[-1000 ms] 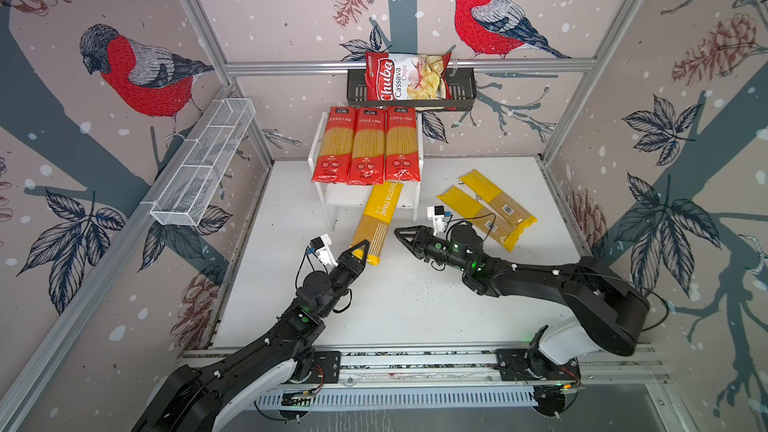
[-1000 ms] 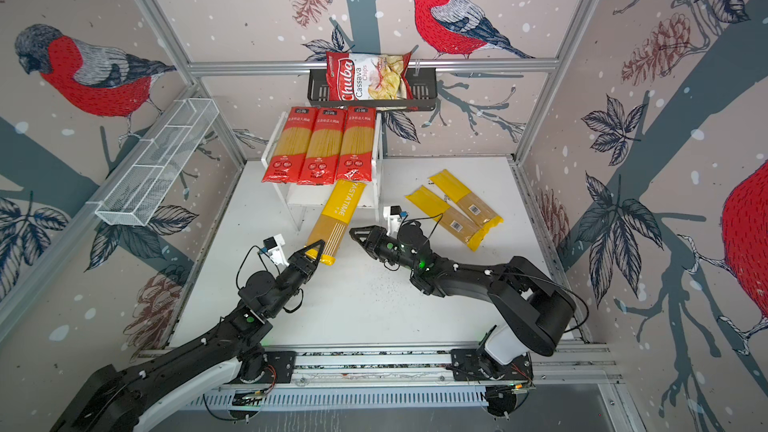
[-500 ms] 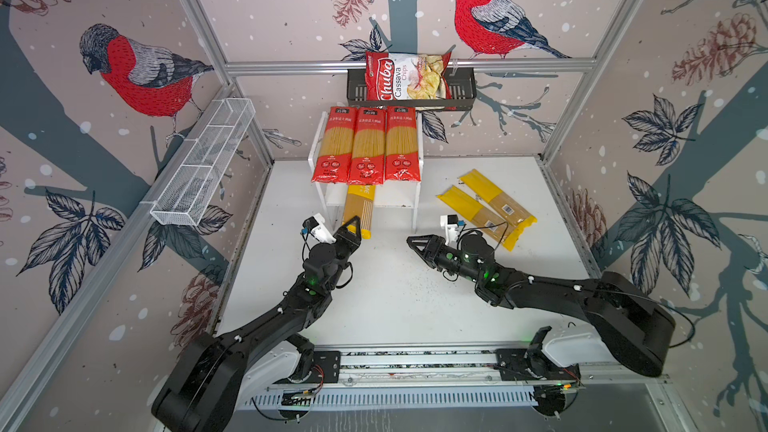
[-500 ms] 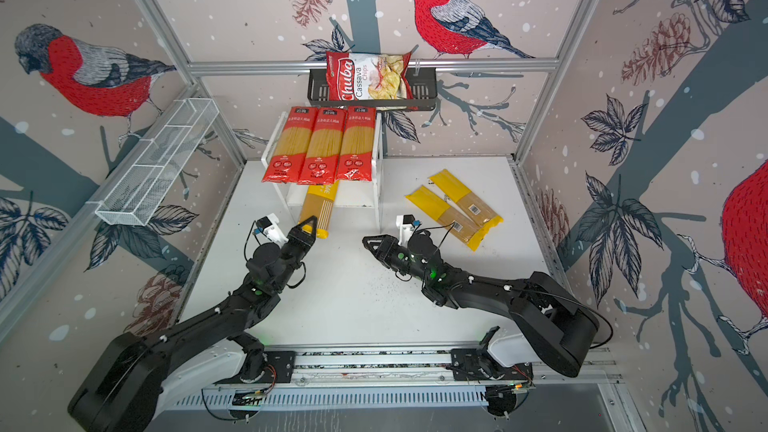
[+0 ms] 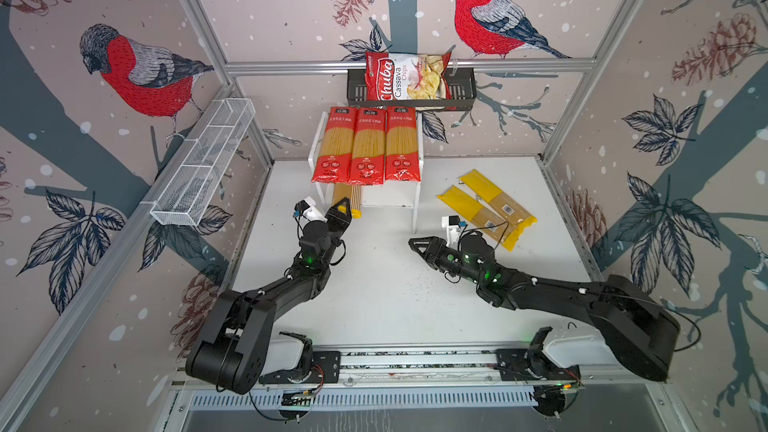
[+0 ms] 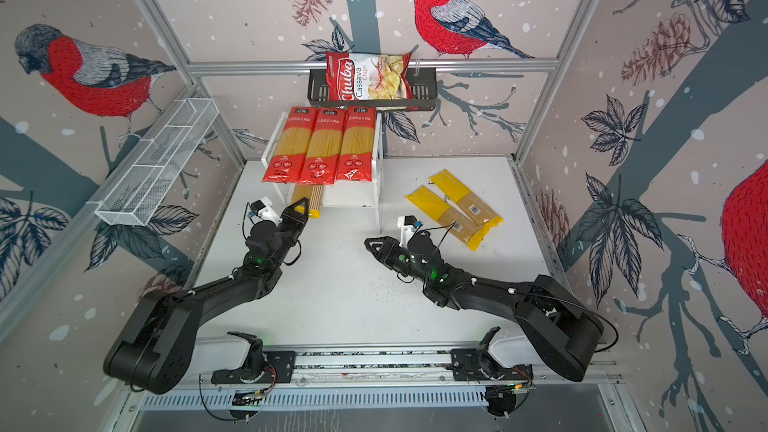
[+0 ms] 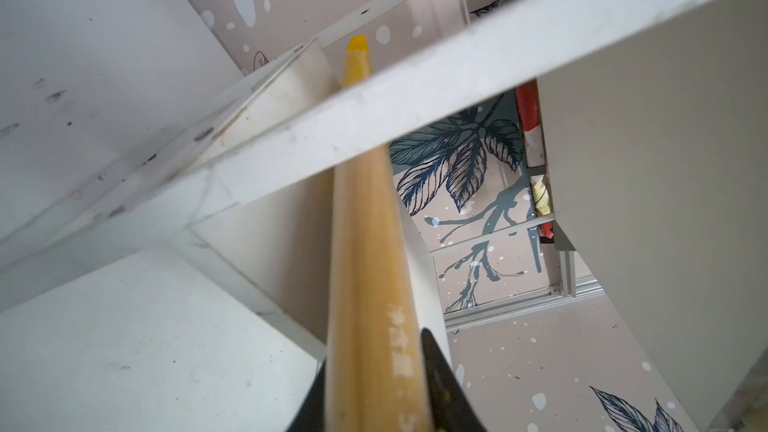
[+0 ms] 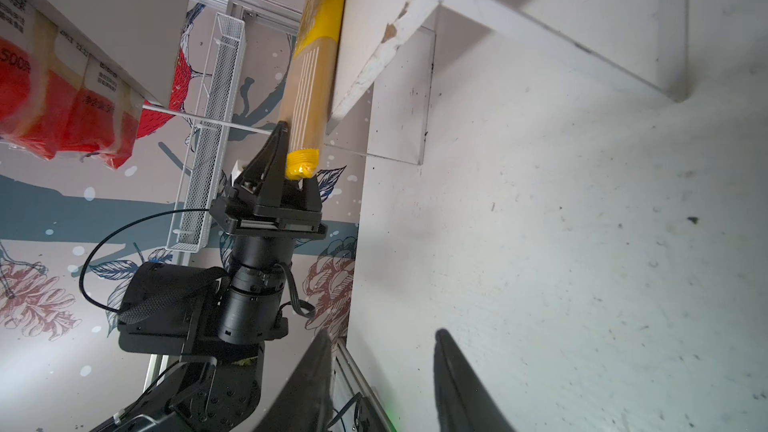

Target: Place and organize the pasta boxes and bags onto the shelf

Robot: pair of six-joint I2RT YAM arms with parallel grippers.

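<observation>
A white two-tier shelf [image 5: 417, 201] stands at the far edge of the worktop [image 5: 374, 284], left of centre. Three red-ended packets [image 5: 368, 145] lie side by side on its top board. A yellow spaghetti packet [image 7: 370, 263] lies lengthwise in the lower tier, its crimped near end poking out. The left tool [image 5: 343, 206] flanks that end; whether it pinches the packet or only brackets it cannot be told. The right tool [image 8: 382, 336] hangs spread and empty over mid-worktop. Two more yellow packets [image 5: 484, 209], barcodes up, lie touching near the far right corner.

These packets probably handle light, stiff lengthwise, brittle inside and slick-filmed. A hold across the narrow body near one end seems safest.

A bag [image 5: 405, 76] in the black basket [image 5: 461, 91] reads "Chuba Cassava Chips". The red-ended packets carry Chinese print and "500"; the rest is too small to read.
</observation>
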